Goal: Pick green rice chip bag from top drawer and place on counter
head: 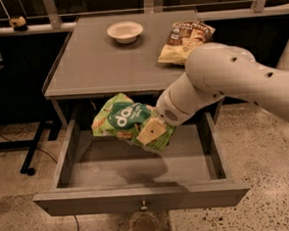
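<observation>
The green rice chip bag point(119, 118) hangs in the air above the open top drawer point(137, 163), just in front of the counter's front edge. My gripper point(153, 132) is shut on the bag's right end, with the white arm reaching in from the right. The drawer is pulled fully out and its floor beneath the bag is bare. The grey counter point(111, 60) lies behind and above the drawer.
A white bowl point(125, 32) stands at the back middle of the counter. A yellow-and-brown chip bag point(185, 40) lies at its back right, partly behind my arm. The drawer front has a small knob point(143, 205). A black stand leg point(31, 149) stands at left.
</observation>
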You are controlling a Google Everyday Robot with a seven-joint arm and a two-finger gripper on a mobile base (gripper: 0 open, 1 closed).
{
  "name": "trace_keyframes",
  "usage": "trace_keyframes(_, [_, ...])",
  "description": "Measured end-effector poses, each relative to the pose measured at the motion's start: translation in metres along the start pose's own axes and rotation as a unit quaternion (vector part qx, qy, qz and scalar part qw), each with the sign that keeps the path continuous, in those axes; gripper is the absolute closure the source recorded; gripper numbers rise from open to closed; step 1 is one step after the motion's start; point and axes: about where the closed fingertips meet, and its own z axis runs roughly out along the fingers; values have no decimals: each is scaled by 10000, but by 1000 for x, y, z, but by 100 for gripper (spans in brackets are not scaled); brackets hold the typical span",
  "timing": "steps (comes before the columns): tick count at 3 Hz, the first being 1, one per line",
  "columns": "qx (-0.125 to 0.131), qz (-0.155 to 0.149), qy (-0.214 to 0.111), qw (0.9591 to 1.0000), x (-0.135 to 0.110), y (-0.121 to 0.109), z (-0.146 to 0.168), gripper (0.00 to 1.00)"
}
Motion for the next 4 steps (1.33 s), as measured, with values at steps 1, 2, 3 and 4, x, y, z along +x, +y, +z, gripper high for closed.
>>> trace_keyframes(1, [25,-413,-79,9991,-31,4,-28,100])
trace_keyframes(2, [27,-412,-80,9991,-31,4,-28,100])
trace_keyframes(3, [189,-362,-172,9990,-40,0,-29,100])
trace_keyframes(4, [502,-429,-322,9973,-63,-20,-34,100])
